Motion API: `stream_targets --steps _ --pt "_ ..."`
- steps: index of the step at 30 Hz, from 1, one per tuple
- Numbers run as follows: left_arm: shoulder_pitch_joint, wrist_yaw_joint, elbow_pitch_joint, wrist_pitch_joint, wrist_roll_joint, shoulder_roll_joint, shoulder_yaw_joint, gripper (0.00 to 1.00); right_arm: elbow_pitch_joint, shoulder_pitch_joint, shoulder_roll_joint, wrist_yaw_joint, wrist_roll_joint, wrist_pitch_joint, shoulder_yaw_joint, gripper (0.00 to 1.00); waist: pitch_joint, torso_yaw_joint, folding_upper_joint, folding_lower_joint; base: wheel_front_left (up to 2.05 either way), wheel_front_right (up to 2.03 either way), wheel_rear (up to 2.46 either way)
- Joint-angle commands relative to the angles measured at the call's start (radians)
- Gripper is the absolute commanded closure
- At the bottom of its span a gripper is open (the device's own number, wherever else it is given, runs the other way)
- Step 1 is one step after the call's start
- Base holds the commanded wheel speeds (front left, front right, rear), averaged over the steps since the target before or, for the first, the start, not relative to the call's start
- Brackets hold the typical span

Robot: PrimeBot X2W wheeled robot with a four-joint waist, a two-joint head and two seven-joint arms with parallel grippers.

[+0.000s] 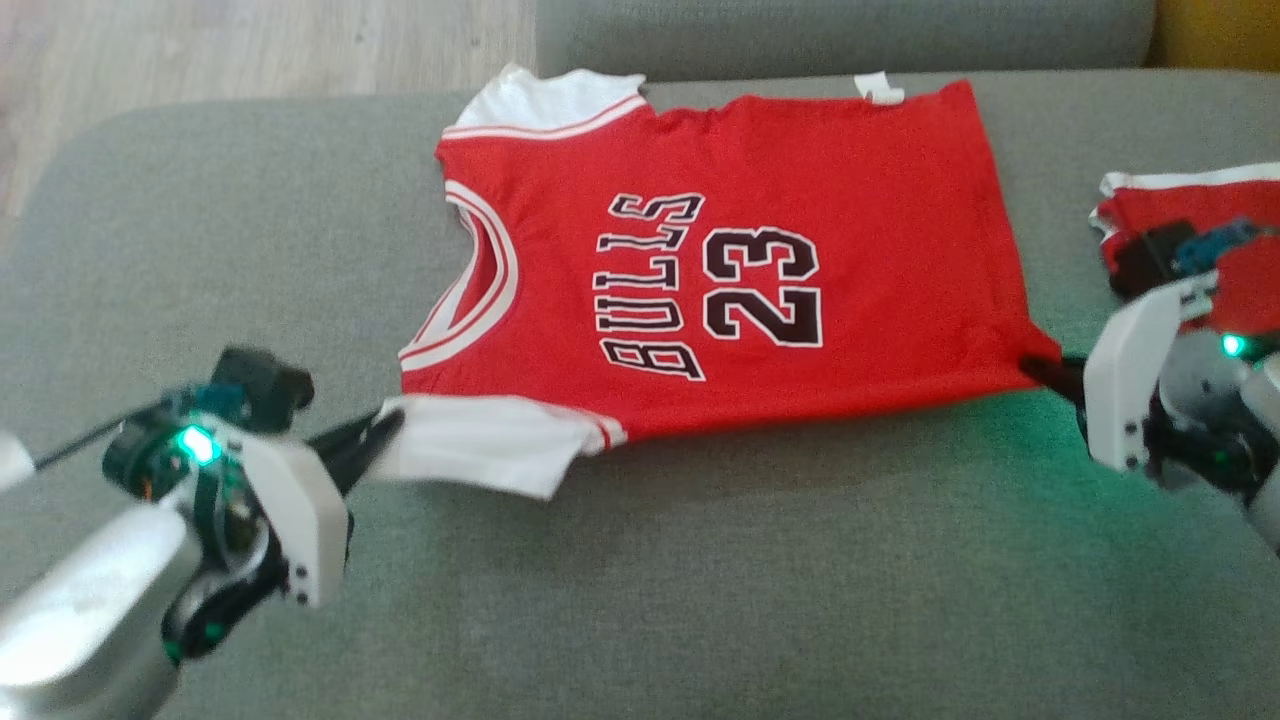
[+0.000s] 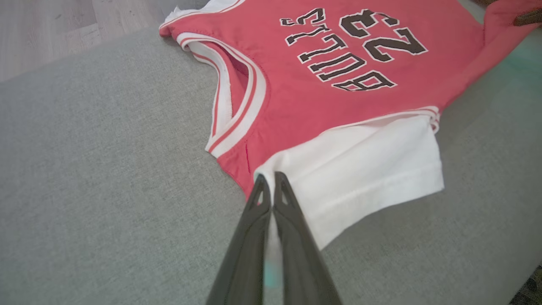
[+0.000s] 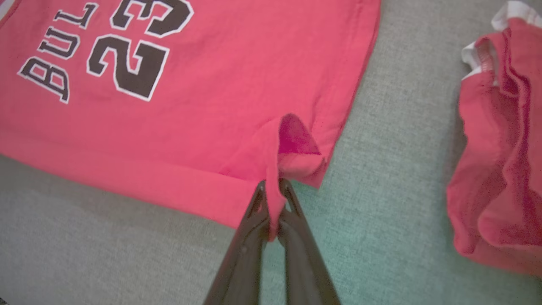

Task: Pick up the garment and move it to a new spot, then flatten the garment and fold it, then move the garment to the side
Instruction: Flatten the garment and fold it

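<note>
Head view: the jersey [image 1: 720, 270] lies flat on the grey sofa [image 1: 700, 600], long axis left to right between both arms, with room to spare toward the robot. Left wrist view: the left gripper [image 2: 267, 180] is clenched on its white sleeve [image 2: 360, 169]. Right wrist view: the right gripper [image 3: 273, 188] pinches the hem corner [image 3: 292, 156], a second red garment [image 3: 495, 169] nearby

Grey fabric sofa seat [image 1: 640, 600] w/ backrest [image 1: 850, 35] behind; pale wood floor [image 1: 250, 40] (top left).

The left claw [image 1: 388, 425] and right claw [image 1: 1038, 368] have long dark fingers [image 2: 292, 220] with triangular cut-outs. White shells [image 1: 295, 500] and green lamps [image 1: 197, 443] mark the wrists; the left forearm [image 1: 90, 600] is silver.
</note>
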Motion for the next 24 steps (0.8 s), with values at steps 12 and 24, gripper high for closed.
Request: stream_targets --steps 12,24 --pt "-0.301 -0.034 0.186 0.019 0.056 -0.030 0.014 1.00 0.097 -0.149 0.088 -0.001 -0.022 -0.001 -0.082 1.00 0.104 -0.014 0.0000 -0.0002 0.00 0.00 0.00" --pt "-0.483 -0.038 0.359 -0.035 0.108 -0.083 -0.138 1.00 0.198 -0.232 0.167 -0.001 -0.080 -0.023 -0.085 1.00 0.141 -0.031 0.0000 -0.0002 0.00 0.00 0.00"
